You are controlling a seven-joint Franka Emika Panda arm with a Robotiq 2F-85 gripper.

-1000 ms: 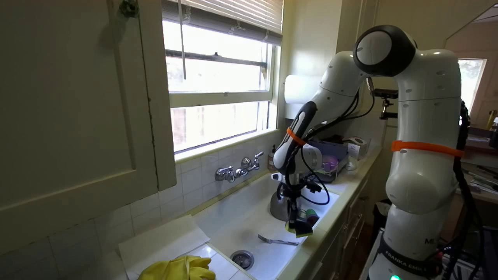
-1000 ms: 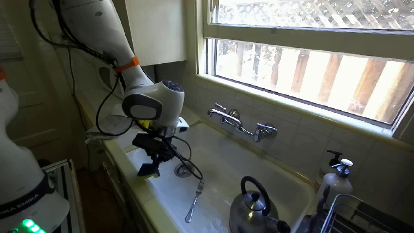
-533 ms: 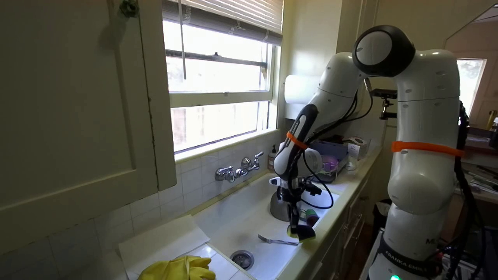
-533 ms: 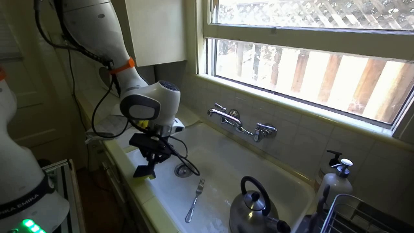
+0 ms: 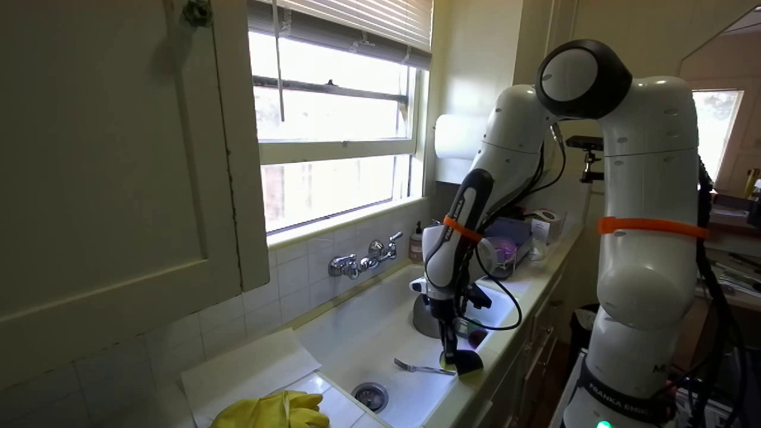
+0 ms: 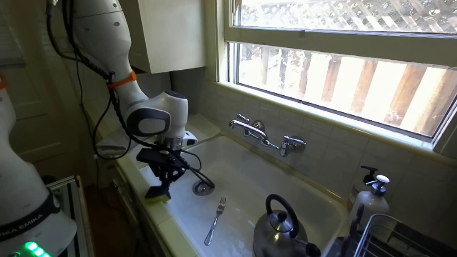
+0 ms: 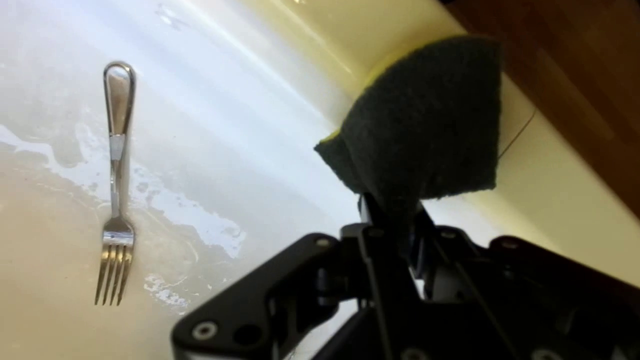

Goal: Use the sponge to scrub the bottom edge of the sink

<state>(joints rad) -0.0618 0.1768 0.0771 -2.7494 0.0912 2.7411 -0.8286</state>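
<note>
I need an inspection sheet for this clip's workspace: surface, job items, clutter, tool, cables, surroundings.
Surface: white sink, wet-looking patches on its floor.
Job items: yellow sponge with a dark scouring face, bent, over the pale yellow tiled edge; contact unclear.
Clutter: silver metal fork and steel kettle with black handle in the sink; yellow rubber gloves beside it.
Black two-fingered tool: pinching the sponge.
Black cables: hanging in loops above the tool; no snag seen.
Surroundings: chrome wall tap, window above it.
</note>
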